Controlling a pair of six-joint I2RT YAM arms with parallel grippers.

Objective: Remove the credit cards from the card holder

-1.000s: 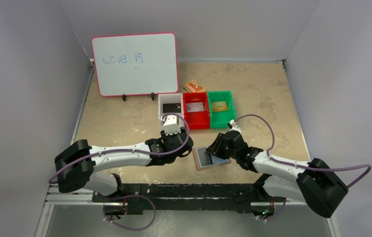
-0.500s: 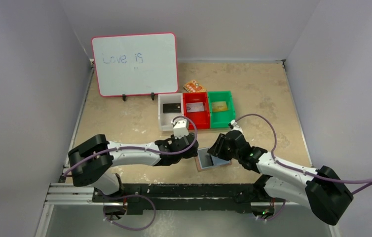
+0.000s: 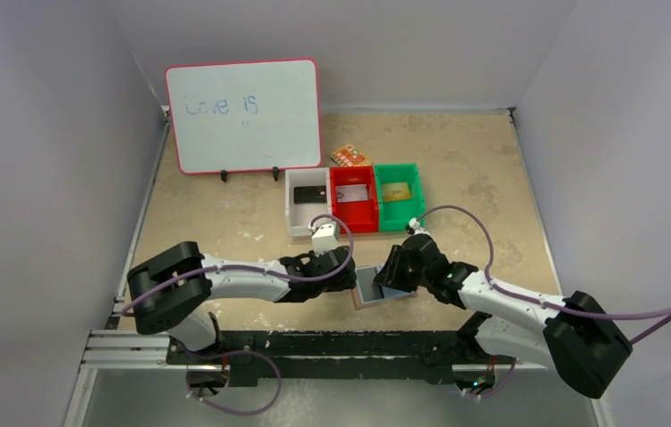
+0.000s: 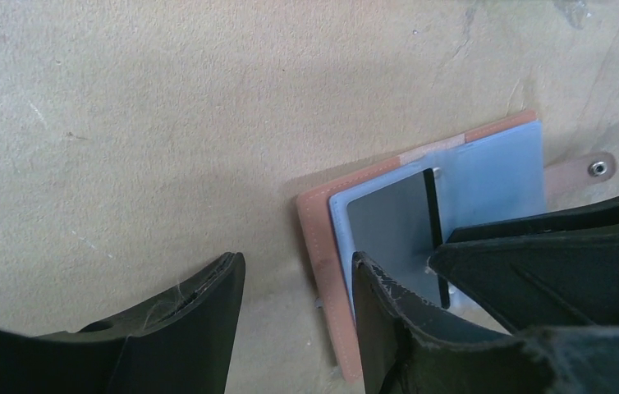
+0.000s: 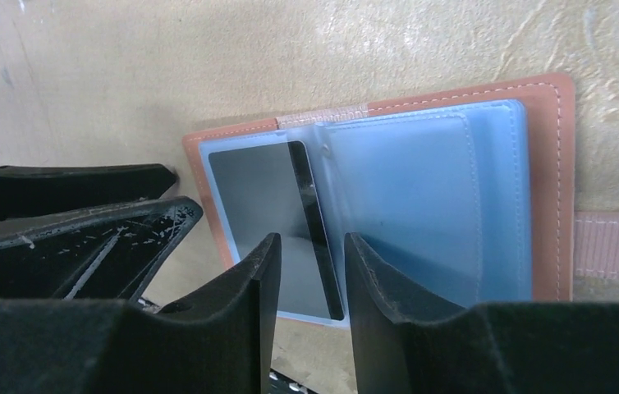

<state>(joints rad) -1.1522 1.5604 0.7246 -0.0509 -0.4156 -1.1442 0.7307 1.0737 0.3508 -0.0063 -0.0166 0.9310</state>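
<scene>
Now that the left gripper (image 4: pixel 296 275) has reached the card holder (image 4: pixel 320 246)—jaws apart astride its edge—extraction can begin; the right gripper (image 5: pixel 310 246) is not clamping the dark card (image 5: pixel 257 189).

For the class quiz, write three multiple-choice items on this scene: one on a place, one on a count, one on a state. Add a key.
1. The card holder lies: A against the whiteboard; B on the table between the left gripper and right gripper; C under the orange packet.
2. The row of bins has: A two; B four; C three.
3. The card holder is: A open flat; B snapped shut; C standing on edge.
Key: 1 B, a gripper on each side; 2 C, white, red, green; 3 A, its pale blue inside faces up.
</scene>
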